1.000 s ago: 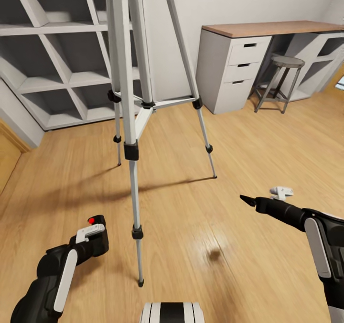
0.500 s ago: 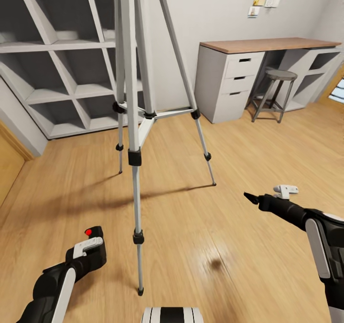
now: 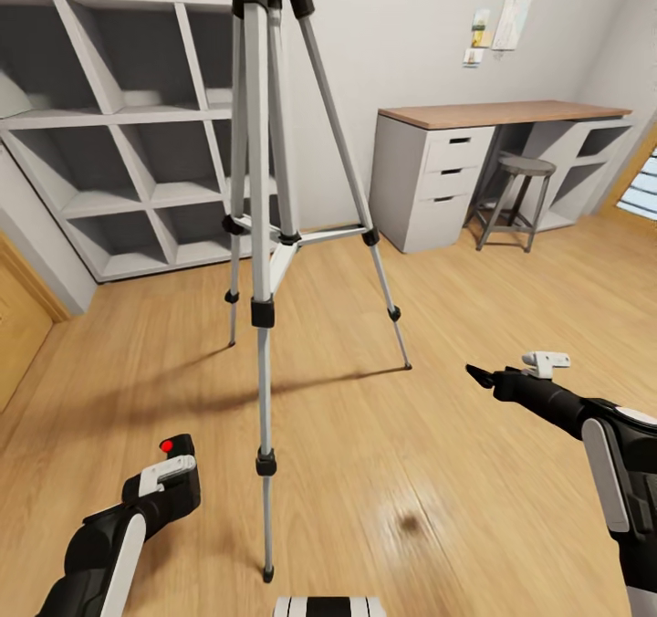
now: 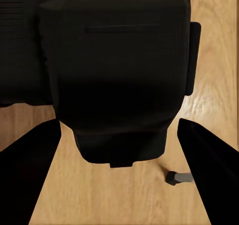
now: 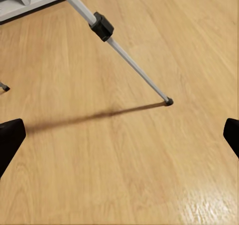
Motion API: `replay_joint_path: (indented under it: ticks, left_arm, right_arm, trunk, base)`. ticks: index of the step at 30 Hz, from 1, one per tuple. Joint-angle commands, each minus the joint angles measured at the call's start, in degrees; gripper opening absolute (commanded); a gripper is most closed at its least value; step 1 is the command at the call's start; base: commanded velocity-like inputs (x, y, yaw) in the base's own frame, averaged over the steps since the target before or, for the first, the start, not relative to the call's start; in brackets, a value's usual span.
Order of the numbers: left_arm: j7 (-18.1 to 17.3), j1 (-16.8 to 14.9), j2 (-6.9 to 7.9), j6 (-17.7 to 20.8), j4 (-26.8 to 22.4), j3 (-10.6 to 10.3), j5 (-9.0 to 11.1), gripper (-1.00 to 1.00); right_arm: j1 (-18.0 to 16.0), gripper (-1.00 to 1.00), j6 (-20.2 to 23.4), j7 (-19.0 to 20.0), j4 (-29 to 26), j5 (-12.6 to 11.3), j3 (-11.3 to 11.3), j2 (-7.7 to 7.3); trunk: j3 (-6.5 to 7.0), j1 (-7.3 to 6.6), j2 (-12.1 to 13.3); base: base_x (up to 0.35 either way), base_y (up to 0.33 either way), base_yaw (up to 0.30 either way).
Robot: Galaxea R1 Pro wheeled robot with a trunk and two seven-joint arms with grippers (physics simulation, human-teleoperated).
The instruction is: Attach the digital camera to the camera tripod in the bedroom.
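Between left fingers [image 4: 30,170]: digital camera [image 4: 114,70]

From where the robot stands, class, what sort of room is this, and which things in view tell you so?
Probably a bedroom or study: light plank floor, grey cube shelves along the wall, and a desk with drawers and a stool. A tripod stands in the middle.

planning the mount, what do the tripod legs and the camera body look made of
Camera tripod legs: probably brushed metal, going by the silver sheen, with matte black collars and feet that look like plastic or rubber. Digital camera, held in the left gripper: matte black, likely plastic, showing no reflections; its red button looks glossy.
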Motion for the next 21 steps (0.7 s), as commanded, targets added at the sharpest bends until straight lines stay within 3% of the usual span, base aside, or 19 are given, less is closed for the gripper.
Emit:
replay_joint_path:
  ticks: [1, 8, 21]
  left_arm:
    - [0.61, -0.03, -0.04, 0.24, -0.04, 0.03, 0.63, -1.00]
    - [0.79, -0.03, -0.16, 0.11, 0.12, -0.12, 0.89, -1.00]
    - [0.46, 0.03, -0.17, 0.18, 0.15, -0.34, 0.89, -1.00]
  right_arm:
    - [-0.04, 1.00, 0.37, 0.08, -0.03, -0.26, -0.08, -0.04]
    - [-0.04, 1.00, 0.54, 0.18, -0.04, -0.26, -0.16, -0.14]
    - [-0.04, 1.00, 0.58, 0.21, -0.04, -0.26, -0.10, -0.12]
  trunk:
    - [0.18, -0.03, 0.00]
    - [1.73, -0.21, 0.09]
    - [1.73, -0.21, 0.09]
  base:
    - [0.000, 0.000, 0.000]
    - [0.000, 0.000, 0.000]
    - [-0.004, -0.009, 0.000]
